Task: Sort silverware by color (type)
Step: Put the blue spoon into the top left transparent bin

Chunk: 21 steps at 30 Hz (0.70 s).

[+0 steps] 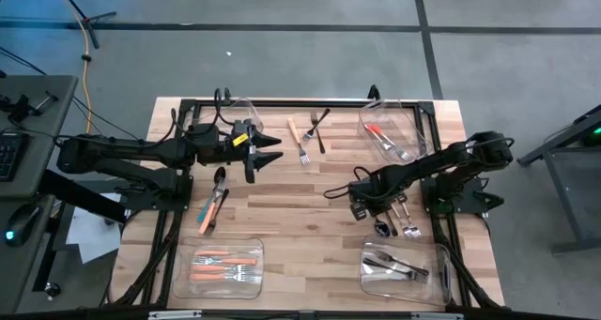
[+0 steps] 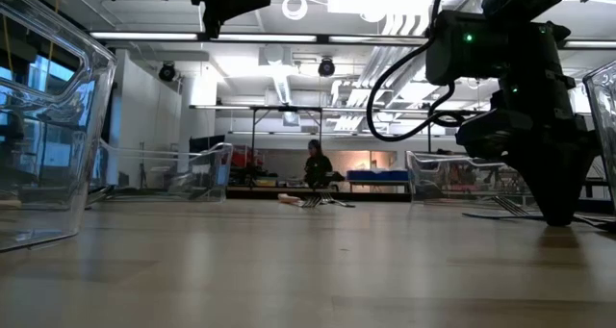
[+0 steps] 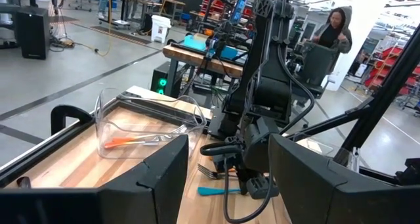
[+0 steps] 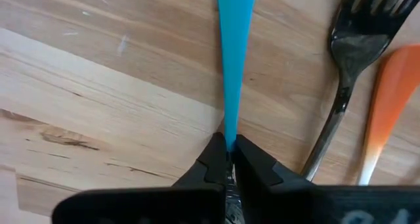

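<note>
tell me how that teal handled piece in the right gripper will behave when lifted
The teal handle looks slim, straight and rigid, so it should probably lift without flopping. The right gripper is shut on just its narrow neck, so it may pivot or droop. Its smooth surface could slip. It looks light for its size.

No lettering, label, brand, number or sign can be read anywhere here. The small yellow tag point(image 1: 240, 138) on the dark left arm is too small to tell whether it carries print, and the far shelves and racks show no writing that can be read.
</note>
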Available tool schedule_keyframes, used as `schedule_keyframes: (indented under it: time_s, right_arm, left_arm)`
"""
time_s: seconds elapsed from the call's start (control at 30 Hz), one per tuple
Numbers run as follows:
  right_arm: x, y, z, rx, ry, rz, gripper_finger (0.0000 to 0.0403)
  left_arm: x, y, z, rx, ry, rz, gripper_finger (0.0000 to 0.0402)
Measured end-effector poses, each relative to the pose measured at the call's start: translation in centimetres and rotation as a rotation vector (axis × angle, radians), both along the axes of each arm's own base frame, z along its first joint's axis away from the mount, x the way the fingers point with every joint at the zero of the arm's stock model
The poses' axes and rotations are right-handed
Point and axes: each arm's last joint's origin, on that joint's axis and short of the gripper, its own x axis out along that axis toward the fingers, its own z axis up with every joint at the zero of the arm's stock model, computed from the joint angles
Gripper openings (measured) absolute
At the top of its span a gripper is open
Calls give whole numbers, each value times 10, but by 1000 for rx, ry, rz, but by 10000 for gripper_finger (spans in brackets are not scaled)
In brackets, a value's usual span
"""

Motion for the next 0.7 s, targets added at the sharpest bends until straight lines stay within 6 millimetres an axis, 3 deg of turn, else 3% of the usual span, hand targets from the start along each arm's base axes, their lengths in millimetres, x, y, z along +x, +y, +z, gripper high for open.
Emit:
schedule_keyframes:
  time_s: [0.27,0.53,0.7]
  right_arm:
    - [8,1,9,1,-56,73,2]
    - [47,-23,26,-100,-471,121,1]
    - [73,-47,44,-279,-795,167,1]
  left_arm:
    - [0,0,0,0,0,4,200]
    - [0,1,0,3,-4,53,200]
    - [0,1,0,3,-4,55,200]
